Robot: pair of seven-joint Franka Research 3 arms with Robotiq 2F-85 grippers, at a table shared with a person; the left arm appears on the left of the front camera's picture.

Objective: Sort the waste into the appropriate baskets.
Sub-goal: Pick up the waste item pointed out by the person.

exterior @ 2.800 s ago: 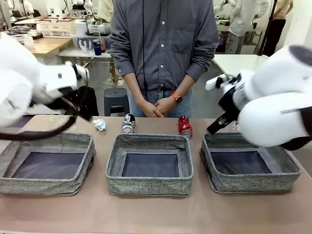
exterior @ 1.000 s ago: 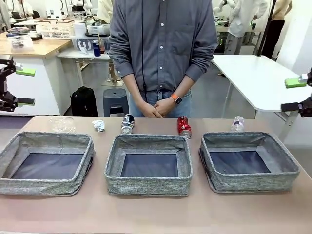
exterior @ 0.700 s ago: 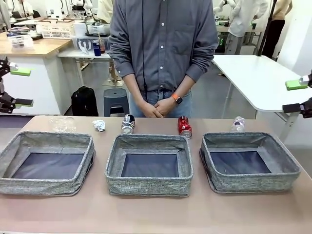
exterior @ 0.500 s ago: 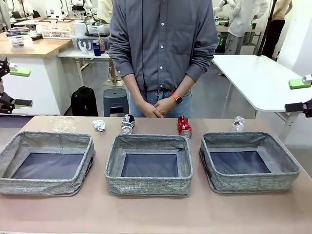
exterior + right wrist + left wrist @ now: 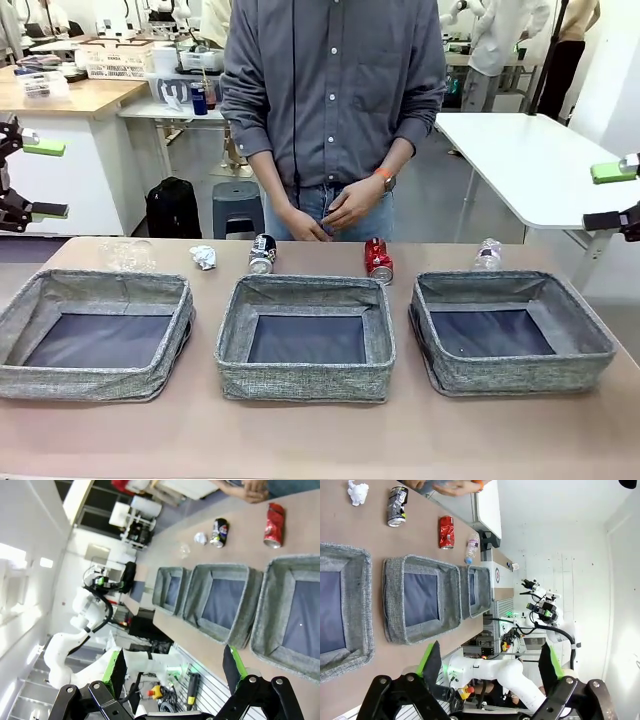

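Grey cloth baskets sit in a row of three with nothing in them, so I think the sorting has not begun. My left gripper and right gripper hang wide open and hold nothing, out at the sides. Behind the baskets lie a clear bottle, a pink-label bottle, a black-and-white can, a red can and a small wad. Next I must reach past a basket and pick one up. My left wrist camera shows that bottle's blue cap; from the front I cannot make it out.
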